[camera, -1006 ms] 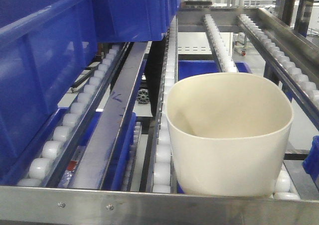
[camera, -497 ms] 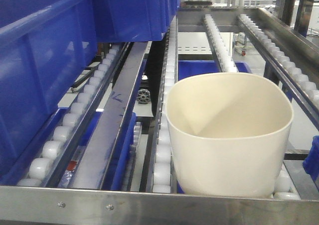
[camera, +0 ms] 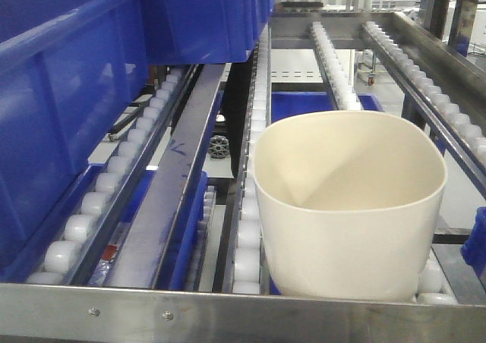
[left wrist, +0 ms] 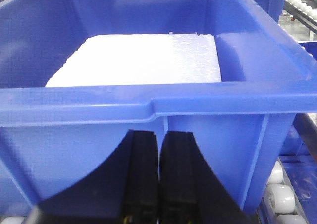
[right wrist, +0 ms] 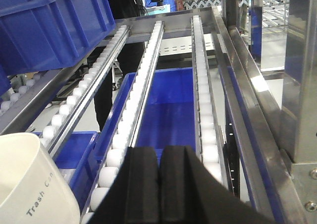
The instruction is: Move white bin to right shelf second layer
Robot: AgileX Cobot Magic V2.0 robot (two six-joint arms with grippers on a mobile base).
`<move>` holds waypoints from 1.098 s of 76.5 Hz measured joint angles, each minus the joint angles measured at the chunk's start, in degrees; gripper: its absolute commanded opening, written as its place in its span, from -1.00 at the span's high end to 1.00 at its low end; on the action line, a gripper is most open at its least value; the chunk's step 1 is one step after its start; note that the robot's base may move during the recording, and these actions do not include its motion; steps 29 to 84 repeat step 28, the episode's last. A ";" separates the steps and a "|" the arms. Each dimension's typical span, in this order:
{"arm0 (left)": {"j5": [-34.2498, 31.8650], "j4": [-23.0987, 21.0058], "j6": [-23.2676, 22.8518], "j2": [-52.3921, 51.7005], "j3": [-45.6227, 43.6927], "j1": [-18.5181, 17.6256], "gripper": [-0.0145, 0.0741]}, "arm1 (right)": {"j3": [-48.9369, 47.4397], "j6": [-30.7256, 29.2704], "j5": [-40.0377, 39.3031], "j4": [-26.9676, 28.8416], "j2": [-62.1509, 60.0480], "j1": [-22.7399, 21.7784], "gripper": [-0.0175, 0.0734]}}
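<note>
Two roller rails [camera: 250, 237] under the white bin [camera: 349, 206], standing upright at the front of the right shelf second layer [camera: 228, 313], just behind the flat steel front rail with screws. Empty inside; opening rounded-square, walls tapering toward the base. Nothing touching it. Left gripper [left wrist: 159, 177] nearly closed, holding nothing, just in front of a blue crate [left wrist: 148, 105] with a white slab inside. Right gripper [right wrist: 158, 184] likewise nearly closed and empty, to the right of the bin's rim, above open roller rails and another blue crate [right wrist: 168, 115] on the level below. Likely risks: narrow tapered base perched on two rails only, so possible tipping or slipping into the gap between them if bumped; rollers free to turn, so possible rolling away along the level; a careless arm retreat enough to knock it.
</note>
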 measured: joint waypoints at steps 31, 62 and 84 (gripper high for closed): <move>0.00 0.00 0.00 0.00 0.00 0.00 0.48 | 0.00 0.00 0.00 0.00 0.00 0.00 0.49; 0.00 0.00 0.00 0.00 0.00 0.00 0.48 | 0.00 0.00 0.00 0.00 0.00 0.00 0.49; 0.00 0.00 0.00 0.00 0.00 0.00 0.48 | 0.00 0.00 0.00 0.00 0.00 0.00 0.49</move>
